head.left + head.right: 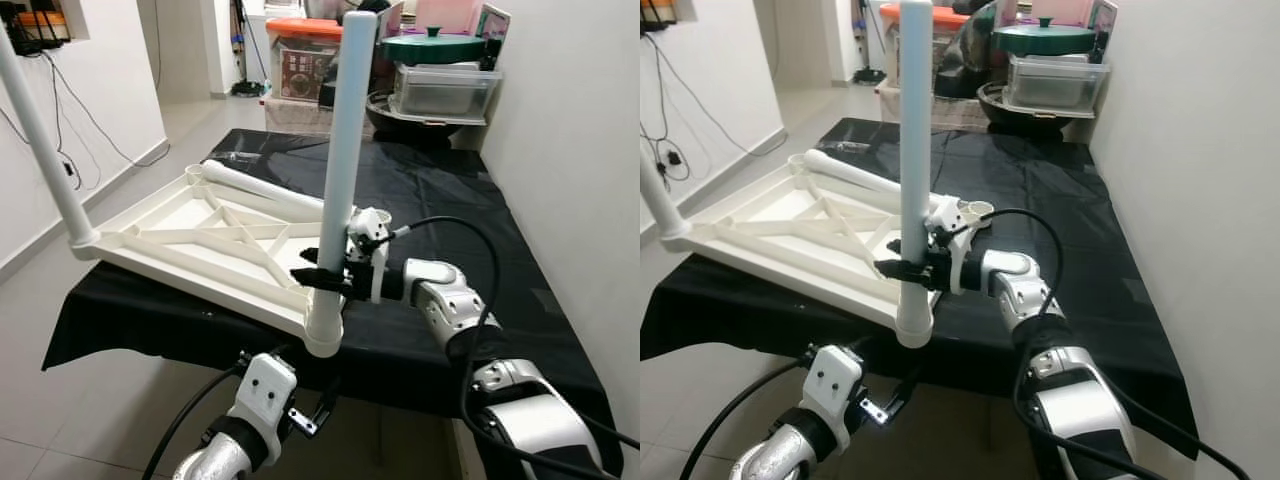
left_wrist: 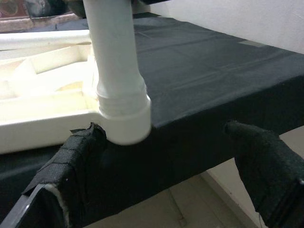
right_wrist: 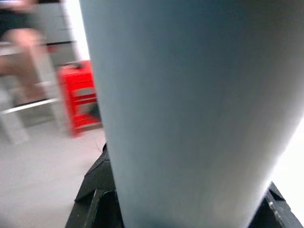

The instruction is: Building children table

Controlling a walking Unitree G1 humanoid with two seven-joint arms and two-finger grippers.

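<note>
The left hand (image 1: 310,415) is hovering nearest the camera, below the front edge of the surface (image 1: 450,200), its fingers (image 2: 71,161) spread wide and pinching nothing — the wrist view is looking across at the socket (image 2: 124,123) just beyond them. That socket is sitting at the near corner of the white tabletop (image 1: 200,240), which is lying upside down on the black-draped surface, its ribbed underside facing up and its near corner hanging over the edge. A white leg (image 1: 345,150) is standing upright in the socket, its long axis vertical, top end pointing at the ceiling. The right hand (image 1: 325,272) is reaching in from the robot's right and pinching this leg low down, just above the socket, its black fingers pressed around the tube. A second leg (image 1: 40,130) is rising at the tabletop's left corner, leaning slightly outward. Farther back, a third leg (image 1: 260,190) is lying flat across the tabletop — pointing from the far left corner toward the right hand. Beyond the surface, storage boxes (image 1: 440,90) are stacked by the wall.
</note>
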